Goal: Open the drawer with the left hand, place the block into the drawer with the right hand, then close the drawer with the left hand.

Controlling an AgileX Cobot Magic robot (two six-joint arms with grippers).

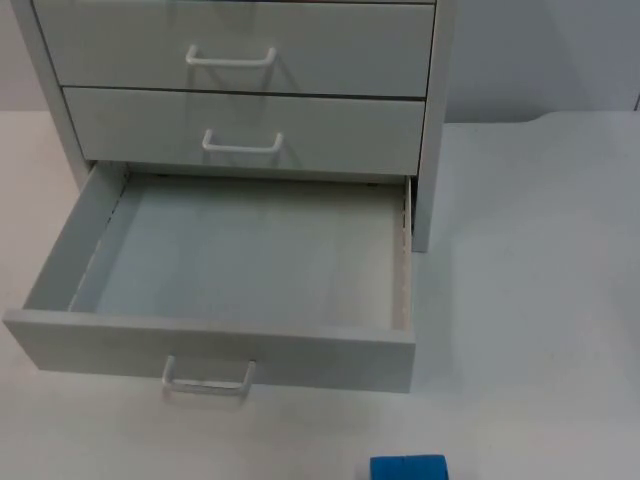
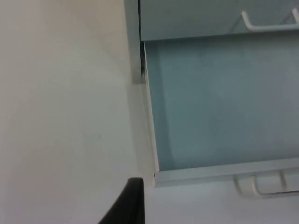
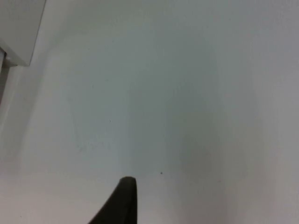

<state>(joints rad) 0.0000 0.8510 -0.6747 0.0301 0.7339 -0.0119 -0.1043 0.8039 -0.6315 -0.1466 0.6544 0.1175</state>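
From the top view, the bottom drawer of the cabinet stands pulled fully out and bare inside, ready to receive the blue block, which lies on the white surface near the drawer's right front corner. There is open room on the right for an approach. In the left wrist view, the left hand hangs beside the drawer's left front corner; I cannot tell its opening. In the right wrist view, the right hand hovers over bare surface, its opening equally unclear.

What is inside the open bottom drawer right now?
Nothing: the bottom drawer is pulled out and its bare floor shows. The blue block lies on the table in front of it. The two upper drawers are shut, hiding their contents.
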